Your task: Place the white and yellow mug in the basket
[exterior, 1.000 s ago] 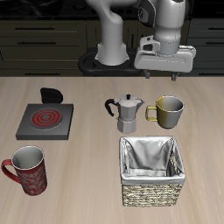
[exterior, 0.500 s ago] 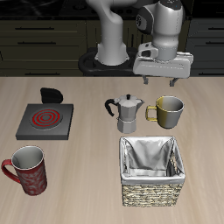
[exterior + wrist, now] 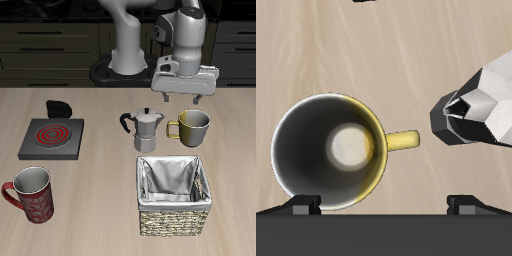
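The white and yellow mug stands upright on the table beside the silver moka pot, its yellow handle pointing at the pot. In the wrist view the mug shows from straight above, with a dark inside and a pale bottom. The wicker basket with its grey cloth lining stands nearer the table's front edge, just in front of the mug, and holds nothing. My gripper hangs above the mug, open and empty, with clear air between it and the rim. Its fingertips show at the frame's edge in the wrist view.
The silver moka pot stands close beside the mug and also shows in the wrist view. A red patterned mug stands near the front edge. A small stove burner lies farther back with a black object behind it.
My gripper has come down toward the mug and shifted slightly sideways. Its fingers stay open. The mug, pot and basket have not moved.
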Motion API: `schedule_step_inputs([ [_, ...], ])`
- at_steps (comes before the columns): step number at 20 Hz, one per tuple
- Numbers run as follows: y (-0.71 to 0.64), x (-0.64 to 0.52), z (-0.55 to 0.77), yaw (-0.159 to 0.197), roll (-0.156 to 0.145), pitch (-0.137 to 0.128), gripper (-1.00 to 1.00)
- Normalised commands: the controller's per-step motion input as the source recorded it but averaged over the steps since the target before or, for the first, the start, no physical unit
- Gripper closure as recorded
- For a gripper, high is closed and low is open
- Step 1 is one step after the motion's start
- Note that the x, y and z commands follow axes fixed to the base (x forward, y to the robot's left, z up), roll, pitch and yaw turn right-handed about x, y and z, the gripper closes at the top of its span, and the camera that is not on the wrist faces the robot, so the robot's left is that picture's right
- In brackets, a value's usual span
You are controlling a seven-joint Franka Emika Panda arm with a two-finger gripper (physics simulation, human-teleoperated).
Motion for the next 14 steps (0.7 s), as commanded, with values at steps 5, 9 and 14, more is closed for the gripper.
schedule_step_inputs([
  [5,0.02,0.02,-0.13,-0.014,0.013,-0.012,-1.00],
  [9,0.02,0.07,-0.20,-0.048,0.026,0.016,-1.00],
  [14,0.10,0.08,-0.31,-0.004,0.024,0.024,-1.00],
])
